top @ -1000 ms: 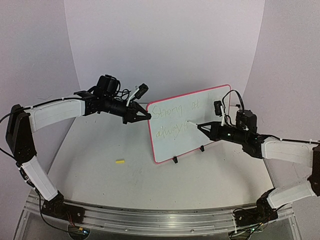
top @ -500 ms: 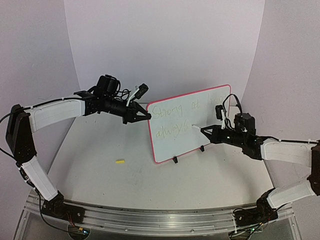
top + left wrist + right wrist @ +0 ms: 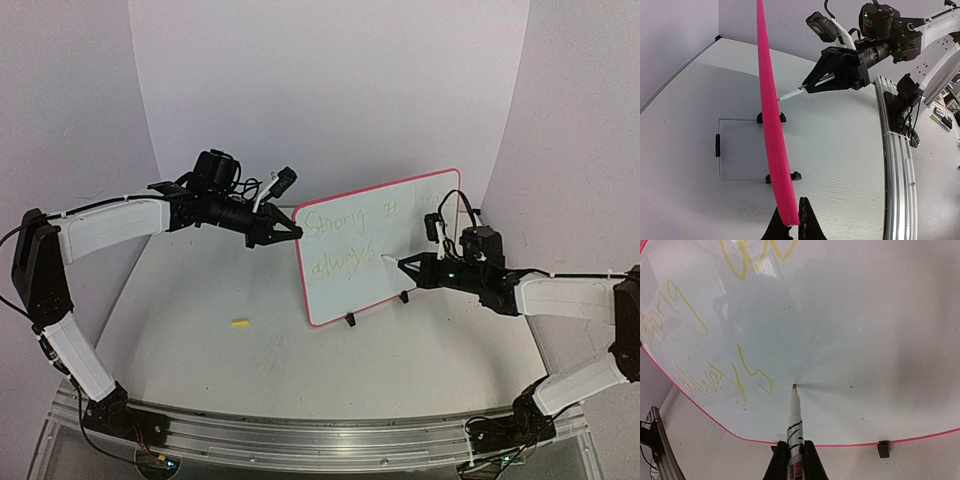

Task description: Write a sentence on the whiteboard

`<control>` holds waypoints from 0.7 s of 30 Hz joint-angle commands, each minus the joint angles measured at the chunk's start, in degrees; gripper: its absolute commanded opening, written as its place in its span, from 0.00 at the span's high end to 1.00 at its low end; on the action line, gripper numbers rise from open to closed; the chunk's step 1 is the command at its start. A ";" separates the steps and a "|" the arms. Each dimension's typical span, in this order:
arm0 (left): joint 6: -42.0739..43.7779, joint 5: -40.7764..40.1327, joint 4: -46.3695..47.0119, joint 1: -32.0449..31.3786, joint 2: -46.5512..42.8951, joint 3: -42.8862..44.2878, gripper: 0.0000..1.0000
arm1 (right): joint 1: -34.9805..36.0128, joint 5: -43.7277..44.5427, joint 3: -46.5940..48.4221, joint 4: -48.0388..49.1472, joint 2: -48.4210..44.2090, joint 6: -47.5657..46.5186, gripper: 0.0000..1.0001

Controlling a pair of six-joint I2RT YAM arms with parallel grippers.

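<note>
The whiteboard [image 3: 400,225], white with a pink-red rim, stands tilted on small black feet mid-table. The sentence [image 3: 335,264] is faint yellow cursive in two lines; its strokes [image 3: 754,375] show large in the right wrist view. My left gripper [image 3: 297,231] is shut on the board's upper left rim, and the pink rim [image 3: 771,115] runs down between its jaws [image 3: 792,227]. My right gripper [image 3: 405,264] is shut on a white marker [image 3: 796,420]. The marker's orange tip [image 3: 794,386] touches the board just right of the lower line's last letter.
A small yellow cap [image 3: 239,323] lies on the table left of the board. A black foot [image 3: 883,448] sits under the board's lower rim. An aluminium rail [image 3: 300,440] runs along the near edge, and white walls close in behind and at both sides.
My right gripper has carried the marker a little down the board, so its tip now sits at the end of the lower line. The left arm and the board have not moved.
</note>
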 commanded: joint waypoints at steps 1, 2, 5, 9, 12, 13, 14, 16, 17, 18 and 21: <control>2.83 2.11 -3.90 -1.49 -0.61 0.12 1.00 | -0.26 1.69 2.30 1.26 0.79 -0.77 1.00; 2.77 2.12 -3.90 -1.49 -0.62 0.12 1.00 | -0.25 1.83 2.29 1.26 0.81 -0.77 1.00; 2.83 2.16 -3.86 -1.50 -0.59 0.12 1.00 | -0.24 2.15 2.29 1.26 0.88 -0.83 1.00; 2.82 2.16 -3.90 -1.49 -0.61 0.12 1.00 | -0.18 2.32 2.33 1.26 0.79 -0.87 1.00; 2.83 2.18 -3.93 -1.49 -0.68 0.12 1.00 | -0.20 2.22 2.37 1.24 0.69 -0.86 1.00; 2.82 2.17 -3.91 -1.49 -0.70 0.12 1.00 | -0.18 2.09 2.34 1.23 0.54 -0.88 1.00; 2.82 2.19 -3.90 -1.49 -0.69 0.12 1.00 | -0.18 1.92 2.29 1.26 0.34 -0.91 1.00; 2.70 1.97 -3.90 -1.49 -0.71 0.12 1.00 | -0.22 0.98 1.94 1.33 -0.83 -1.13 1.00; 2.67 1.85 -3.94 -1.49 -0.65 0.12 1.00 | -0.18 0.17 1.65 1.28 -1.56 -1.26 1.00; 2.59 1.71 -3.91 -1.49 -0.69 0.12 1.00 | -0.18 -0.72 1.34 1.26 -2.72 -1.43 1.00; 2.35 1.37 -3.77 -1.49 -0.69 0.12 1.00 | -0.19 -3.73 0.25 0.26 -6.71 -2.04 1.00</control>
